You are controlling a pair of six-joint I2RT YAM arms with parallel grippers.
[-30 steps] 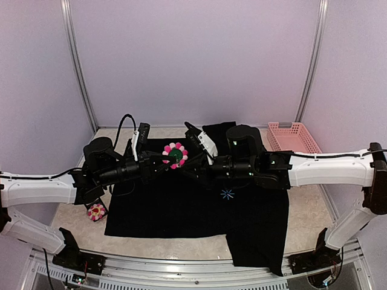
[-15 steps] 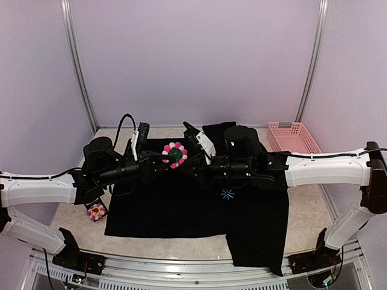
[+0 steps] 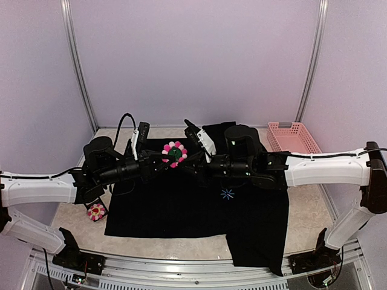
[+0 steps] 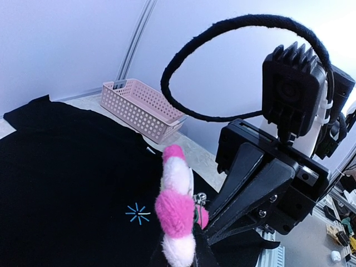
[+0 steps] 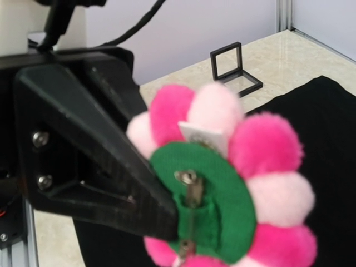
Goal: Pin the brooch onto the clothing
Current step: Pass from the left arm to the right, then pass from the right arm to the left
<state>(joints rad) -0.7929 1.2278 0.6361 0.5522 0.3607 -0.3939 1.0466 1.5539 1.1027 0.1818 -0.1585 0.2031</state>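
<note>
The pink-and-white flower brooch (image 3: 174,154) is held up above the black T-shirt (image 3: 181,205). My left gripper (image 3: 169,161) is shut on its edge. In the left wrist view the brooch (image 4: 177,208) shows edge-on above my left gripper (image 4: 192,253). My right gripper (image 3: 186,164) points at the brooch's back, its two black fingers (image 4: 250,183) drawn together with the tips by the metal pin. The right wrist view shows the green back and pin (image 5: 192,192) close up, with the left finger (image 5: 105,172) on it. The light-blue starburst (image 3: 227,194) lies below on the shirt.
A second flower brooch (image 3: 97,211) lies on the table left of the shirt. A pink basket (image 3: 293,137) stands at the back right. A small black frame stand (image 5: 233,69) sits on the table beyond the shirt's far edge.
My right gripper has edged a little to the left, closer to the brooch's back. The left gripper and the brooch have hardly moved.
</note>
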